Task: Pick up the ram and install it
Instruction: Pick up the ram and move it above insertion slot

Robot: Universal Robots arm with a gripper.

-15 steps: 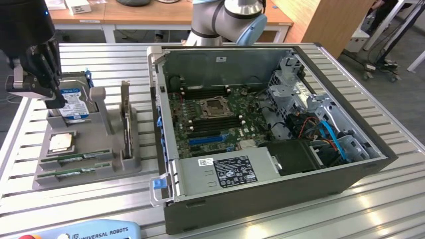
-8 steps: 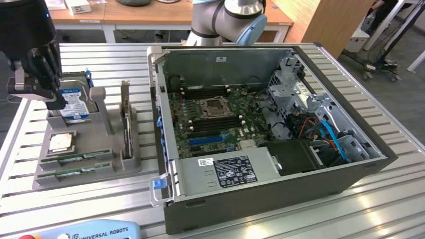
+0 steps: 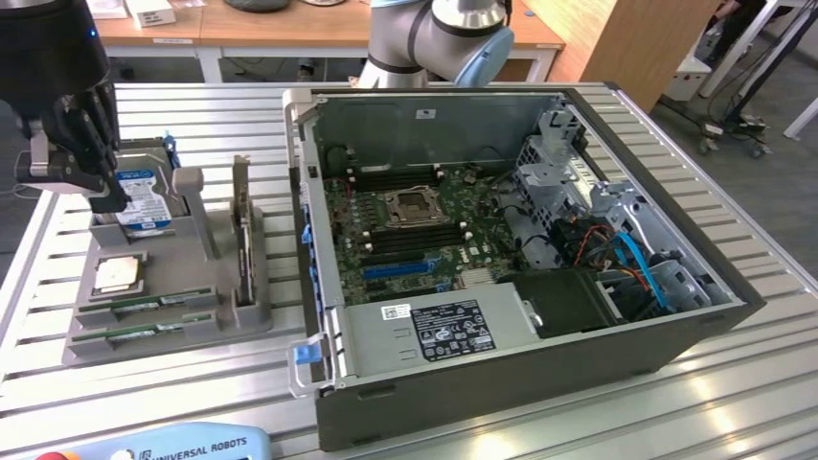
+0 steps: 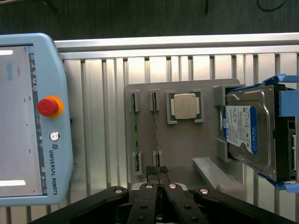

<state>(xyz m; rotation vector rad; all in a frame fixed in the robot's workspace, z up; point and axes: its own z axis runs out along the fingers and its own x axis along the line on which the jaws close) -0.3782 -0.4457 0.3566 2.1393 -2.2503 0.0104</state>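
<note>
Holder (image 4: 184,147): we counted two ram sticks (image 4: 135,133), one processor (image 4: 185,106) and one hard drive (image 4: 247,133) on it; gripper (image 4: 158,173) above was closed.

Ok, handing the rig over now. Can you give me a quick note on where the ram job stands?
End effector: shut, nothing seen between the fingers. It is above the grey fixture, fingertips in line with the end of the ram stick next to the processor.
Ram: that stick and a second ram stick both sit in their fixture slots.
Computer case: open, motherboard exposed.
Done: nothing picked up yet.
Left: the pick-up and the install.
</note>
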